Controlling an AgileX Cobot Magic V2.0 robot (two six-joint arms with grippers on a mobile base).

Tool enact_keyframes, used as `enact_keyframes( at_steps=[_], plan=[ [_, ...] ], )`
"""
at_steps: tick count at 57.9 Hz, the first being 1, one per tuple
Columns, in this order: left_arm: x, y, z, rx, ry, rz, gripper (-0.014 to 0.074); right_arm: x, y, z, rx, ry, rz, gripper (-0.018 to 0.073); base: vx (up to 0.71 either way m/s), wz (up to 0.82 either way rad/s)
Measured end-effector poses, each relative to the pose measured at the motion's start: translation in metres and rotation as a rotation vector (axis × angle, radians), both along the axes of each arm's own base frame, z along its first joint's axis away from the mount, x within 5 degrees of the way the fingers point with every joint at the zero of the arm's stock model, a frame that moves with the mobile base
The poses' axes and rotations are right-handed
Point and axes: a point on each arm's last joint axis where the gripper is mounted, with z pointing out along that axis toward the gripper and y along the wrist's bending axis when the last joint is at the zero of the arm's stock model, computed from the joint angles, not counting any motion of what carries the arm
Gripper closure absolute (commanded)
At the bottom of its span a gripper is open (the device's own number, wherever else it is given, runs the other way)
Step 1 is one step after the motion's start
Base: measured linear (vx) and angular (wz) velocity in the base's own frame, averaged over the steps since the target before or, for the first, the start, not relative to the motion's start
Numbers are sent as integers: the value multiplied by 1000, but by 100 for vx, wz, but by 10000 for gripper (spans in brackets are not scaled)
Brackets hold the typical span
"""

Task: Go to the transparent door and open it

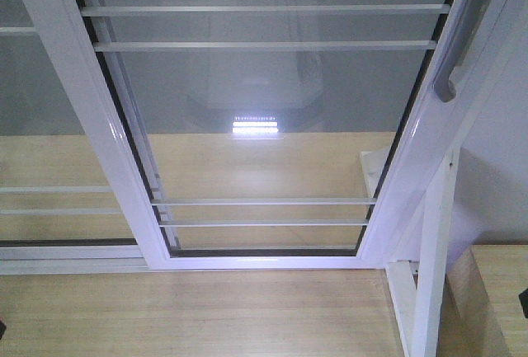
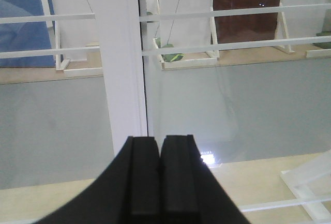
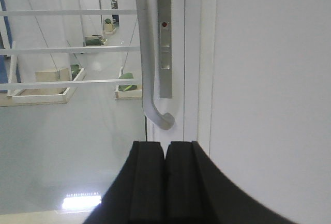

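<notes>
Pale wood-look floor (image 1: 190, 316) fronts a handle-less glass panel (image 1: 41, 126), left; white post (image 1: 433, 274) w/ slanted brace, right. Bright striped glare (image 1: 256, 124) mid-frame. Beyond: blue board (image 2: 23, 22), brown panel (image 2: 248, 6), white tray (image 2: 189, 63) w/ green item, grey floor (image 2: 51, 131).

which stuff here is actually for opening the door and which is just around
For the job: clear-glass sliding door in glossy white frame; its grey curved tubular pull handle; black right gripper, shut, facing that handle; black left gripper, shut.
Just around: handle-less white-framed glass panel; white post with slanted brace; light wooden floor.
</notes>
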Motion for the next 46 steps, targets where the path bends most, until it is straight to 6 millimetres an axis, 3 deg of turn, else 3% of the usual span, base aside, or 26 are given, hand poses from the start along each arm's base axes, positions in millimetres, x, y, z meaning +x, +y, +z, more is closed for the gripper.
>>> enact_keyframes(
  at_steps=[46],
  plan=[
    [0, 0, 0, 0, 1, 0, 602, 0, 0, 0, 0, 4, 0, 564, 0, 0]
  ],
)
